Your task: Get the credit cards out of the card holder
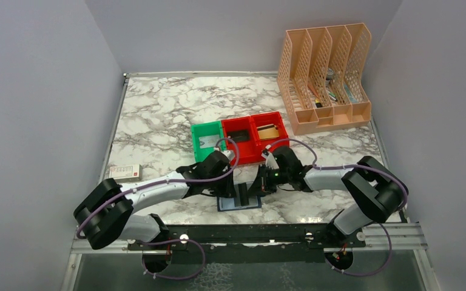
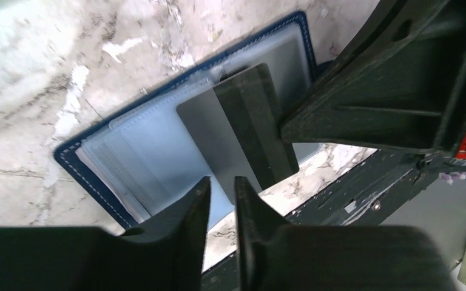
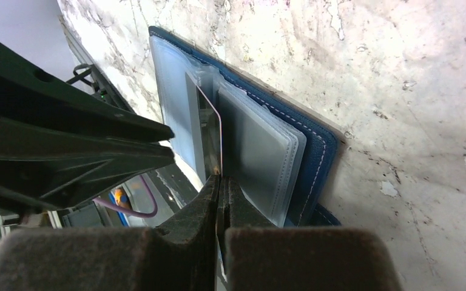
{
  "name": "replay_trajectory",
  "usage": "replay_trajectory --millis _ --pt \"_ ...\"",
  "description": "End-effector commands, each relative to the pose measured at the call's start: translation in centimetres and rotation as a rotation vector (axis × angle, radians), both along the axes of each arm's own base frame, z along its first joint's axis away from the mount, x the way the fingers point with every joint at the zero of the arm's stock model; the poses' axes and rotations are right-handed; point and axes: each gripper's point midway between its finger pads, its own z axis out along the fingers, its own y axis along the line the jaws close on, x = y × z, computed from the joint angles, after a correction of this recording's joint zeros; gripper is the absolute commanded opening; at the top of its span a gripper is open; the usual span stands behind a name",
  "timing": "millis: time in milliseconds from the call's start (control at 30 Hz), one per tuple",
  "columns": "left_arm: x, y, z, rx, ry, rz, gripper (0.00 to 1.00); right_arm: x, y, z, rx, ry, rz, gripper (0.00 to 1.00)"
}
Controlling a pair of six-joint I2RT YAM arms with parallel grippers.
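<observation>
The card holder (image 1: 252, 204) lies open on the marble near the table's front edge, navy outside (image 2: 67, 154) with pale blue sleeves (image 3: 261, 151). A grey credit card (image 2: 230, 130) with a dark stripe stands partly out of a sleeve. My right gripper (image 3: 219, 179) is shut on the card's edge (image 3: 209, 127); in the left wrist view it is the black shape at upper right (image 2: 394, 85). My left gripper (image 2: 222, 182) hovers just over the holder's near edge. Its jaws stand a narrow gap apart with nothing between them.
Two red bins (image 1: 255, 136) and a green bin (image 1: 206, 140) stand just behind the grippers. A peach file organizer (image 1: 326, 79) is at the back right. A small white and red box (image 1: 125, 171) lies at the left. A black rail (image 1: 249, 233) runs along the front edge.
</observation>
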Motion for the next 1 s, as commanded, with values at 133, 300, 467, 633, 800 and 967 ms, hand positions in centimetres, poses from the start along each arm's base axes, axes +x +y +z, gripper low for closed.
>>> replay_trajectory --millis 133,300,467,633,800,967 --pt "-1.0 0.9 -2.5 0.095 0.03 -0.039 0.08 0.3 0.1 0.0 0.022 -0.005 -0.006 0.02" --pt "-1.2 1.8 -3.1 0.134 0.033 -0.018 0.02 0.2 0.5 0.2 0.043 0.003 0.004 0.09" --pt "-1.2 1.9 -3.5 0.147 0.035 -0.016 0.0 0.4 0.9 0.4 0.054 0.003 0.019 0.17" --pt "-1.3 1.9 -3.9 0.165 0.04 -0.024 0.0 0.4 1.4 0.7 0.087 -0.002 0.046 0.18" --pt "-1.1 1.9 -3.9 0.169 0.034 -0.016 0.0 0.4 2.0 0.5 0.103 0.005 0.07 0.18" --pt "-1.0 1.8 -3.9 0.169 0.031 -0.011 0.0 0.2 2.6 0.7 0.118 -0.001 0.087 0.13"
